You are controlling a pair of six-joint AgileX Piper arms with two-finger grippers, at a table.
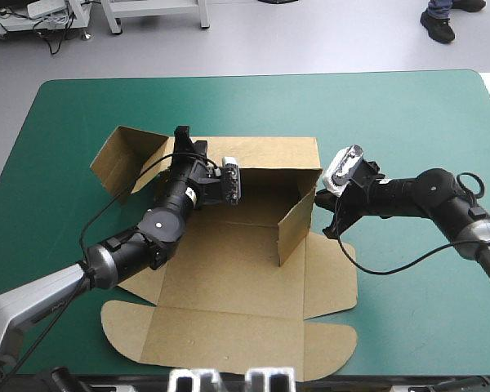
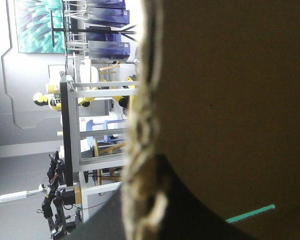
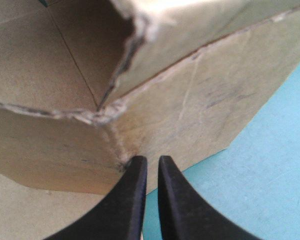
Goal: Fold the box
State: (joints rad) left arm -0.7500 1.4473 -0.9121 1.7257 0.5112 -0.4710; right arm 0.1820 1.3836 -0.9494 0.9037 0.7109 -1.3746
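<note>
The brown box (image 1: 229,269) lies in the middle of the teal-green cover (image 1: 408,114), its back wall and right wall (image 1: 296,224) raised. My left gripper (image 1: 182,140) sits at the back wall's left end, shut on the board's top edge. In the left wrist view the box (image 2: 230,100) fills the right half of the picture, with a black finger (image 2: 190,215) against it. My right gripper (image 1: 325,222) is slightly open outside the right wall. Its tips (image 3: 150,162) touch the box (image 3: 200,100) at the wall's corner fold, with nothing between them.
The lid panel with rounded flaps (image 1: 229,339) lies flat toward the table's near edge. A side flap (image 1: 331,278) lies flat under my right arm. Another flap (image 1: 122,159) sticks out at the back left. Bare cover (image 3: 270,175) extends right of the box.
</note>
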